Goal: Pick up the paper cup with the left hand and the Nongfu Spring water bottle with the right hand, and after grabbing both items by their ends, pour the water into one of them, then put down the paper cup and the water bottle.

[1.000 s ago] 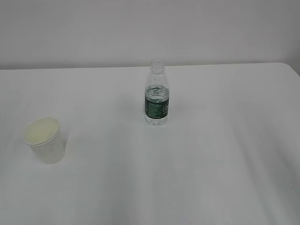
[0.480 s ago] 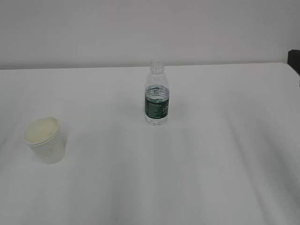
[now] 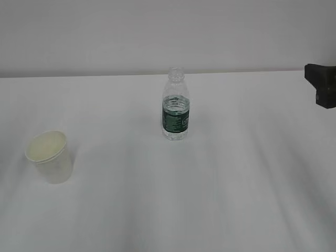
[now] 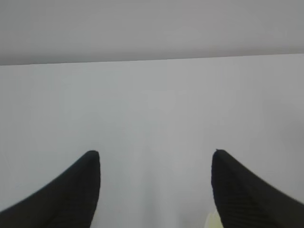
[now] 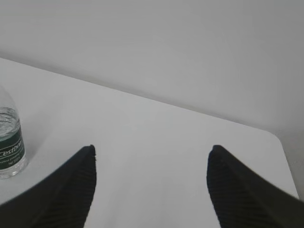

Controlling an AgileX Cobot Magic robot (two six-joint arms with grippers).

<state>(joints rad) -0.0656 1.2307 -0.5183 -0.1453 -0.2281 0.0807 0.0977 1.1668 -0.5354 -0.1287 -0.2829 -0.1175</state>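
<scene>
The white paper cup stands upright at the table's left, its cream inside showing. A sliver of the cup shows at the bottom of the left wrist view, beside the right finger. The C'estbon water bottle stands upright mid-table, capless, with a green label and water inside; the bottle also shows at the left edge of the right wrist view. My left gripper is open over bare table. My right gripper is open, with nothing between its fingers. A black part of the right hand juts in at the exterior view's right edge.
The white table runs back to a pale wall. Its far right corner is rounded.
A black part of the right arm has come into the exterior view from the right edge. The cup and the bottle have not moved.
</scene>
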